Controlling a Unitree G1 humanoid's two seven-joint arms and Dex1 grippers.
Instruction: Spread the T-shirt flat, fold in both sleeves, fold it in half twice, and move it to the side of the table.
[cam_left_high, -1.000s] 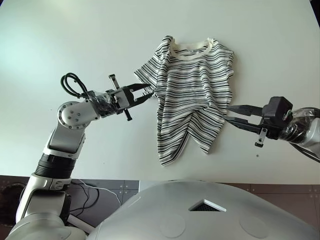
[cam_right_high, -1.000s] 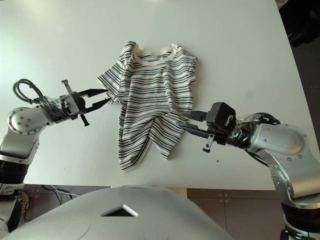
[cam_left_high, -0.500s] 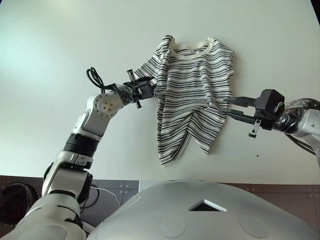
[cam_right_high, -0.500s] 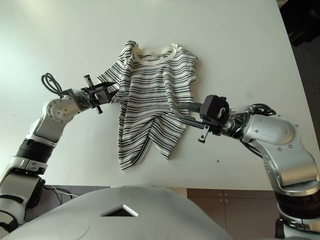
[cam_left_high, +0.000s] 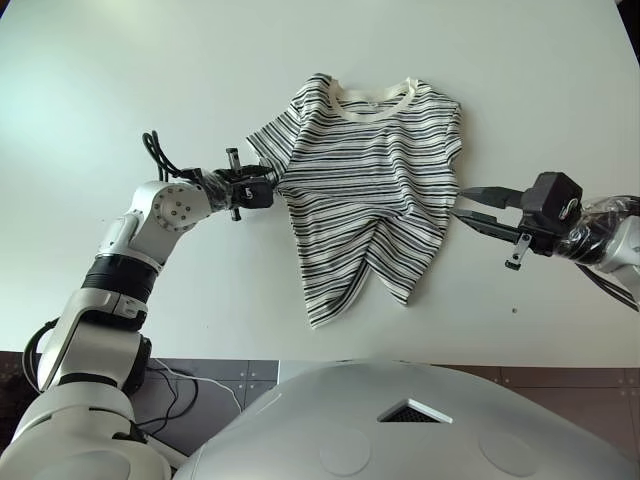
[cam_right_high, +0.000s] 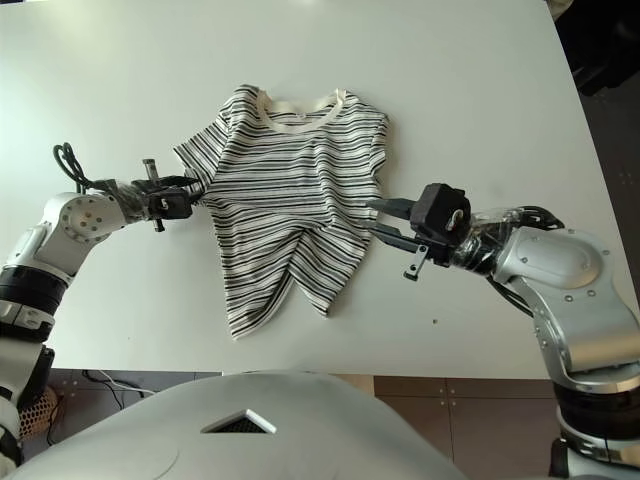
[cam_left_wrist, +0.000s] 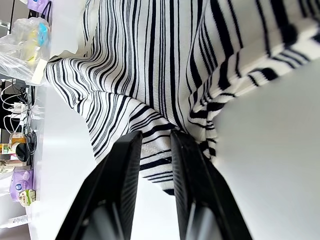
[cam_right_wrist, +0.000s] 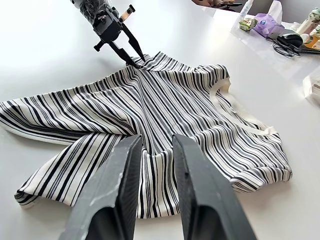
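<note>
Dragging the T-shirt (cam_left_high: 370, 180) leftward, left fingers (cam_left_wrist: 122, 170) pinching its sleeve (cam_left_high: 272, 150).

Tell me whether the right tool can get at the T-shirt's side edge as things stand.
Probably yes: the right tool is open with its tips well above the edge of the T-shirt, and nothing lies between them.

The left arm bends at the elbow, and the left gripper (cam_left_high: 264, 189) is pinched tight on the T-shirt (cam_left_high: 370, 180) sleeve. The right arm stretches in from the table's (cam_left_high: 120, 60) right edge, with the right gripper (cam_left_high: 462, 203) fingers slightly apart.
</note>
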